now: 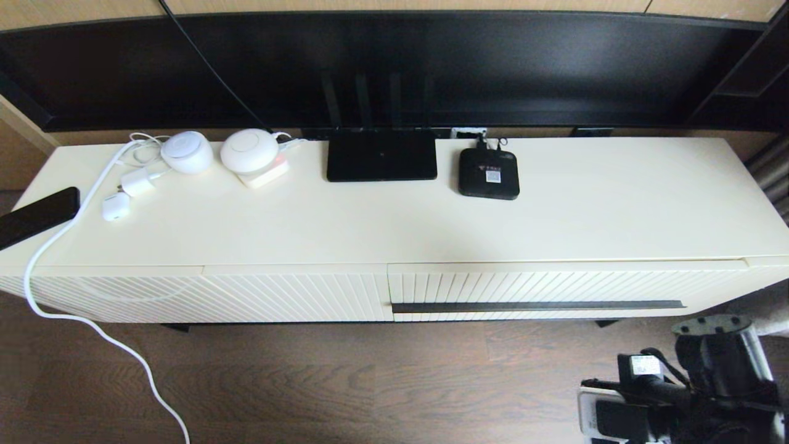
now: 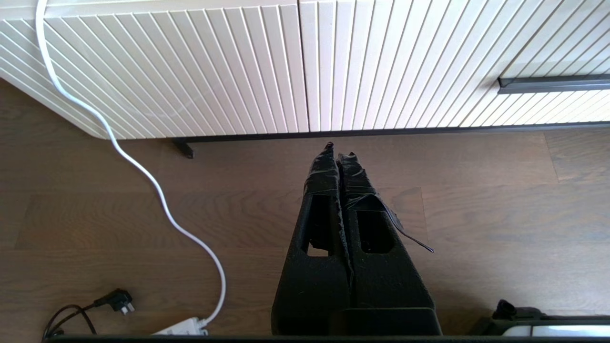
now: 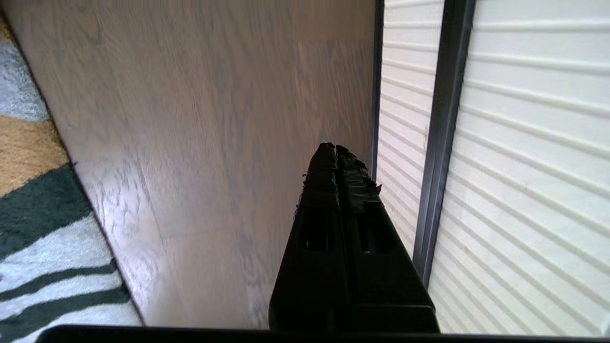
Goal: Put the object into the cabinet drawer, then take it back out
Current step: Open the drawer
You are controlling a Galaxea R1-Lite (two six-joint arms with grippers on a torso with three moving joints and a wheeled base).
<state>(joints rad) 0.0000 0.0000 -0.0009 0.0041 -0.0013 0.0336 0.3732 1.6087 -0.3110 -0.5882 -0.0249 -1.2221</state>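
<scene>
The black organizer box is out of view in every frame. The cabinet drawer [image 1: 555, 287] is closed, its cream ribbed front flush with the cabinet and its long dark bar handle [image 1: 536, 306] running across it. My right arm [image 1: 709, 376] hangs low over the floor in front of the drawer's right end. In the right wrist view my right gripper [image 3: 335, 148] is shut and empty, close beside the handle [image 3: 441, 143] without touching it. My left gripper [image 2: 339, 148] is shut and empty above the floor, facing the seam left of the drawer front [image 2: 405, 62].
On the cabinet top stand a flat black router [image 1: 381, 155], a small black box with a white label [image 1: 488, 174], two white round devices [image 1: 187, 151] and a phone [image 1: 37, 216]. A white cable [image 1: 92, 320] trails to the floor. A striped rug [image 3: 28, 190] lies across the floor from the cabinet.
</scene>
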